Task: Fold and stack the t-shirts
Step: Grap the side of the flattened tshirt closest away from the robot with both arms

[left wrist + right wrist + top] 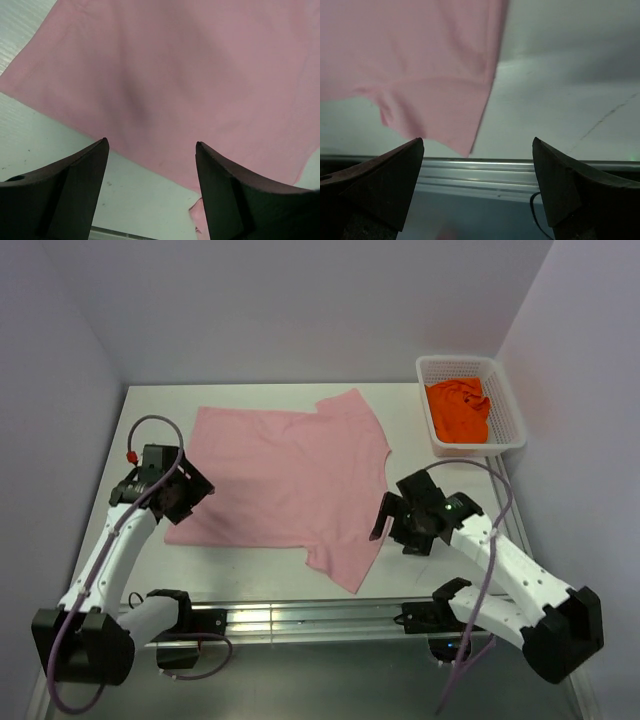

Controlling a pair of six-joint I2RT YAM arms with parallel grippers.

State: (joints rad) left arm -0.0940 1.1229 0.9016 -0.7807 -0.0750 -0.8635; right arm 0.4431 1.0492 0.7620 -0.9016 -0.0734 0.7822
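Pink t-shirt (285,475) looks soft and limp; pinch its corners. Your left gripper (197,490) and right gripper (384,516) gape, empty

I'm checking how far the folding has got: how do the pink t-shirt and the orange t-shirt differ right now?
The pink t-shirt lies spread out flat on the table; the orange t-shirt is crumpled inside the white basket. The pink t-shirt sits between the two arms; the orange t-shirt is at the far right corner. The pink is pale, the orange bright. Neither is folded yet.
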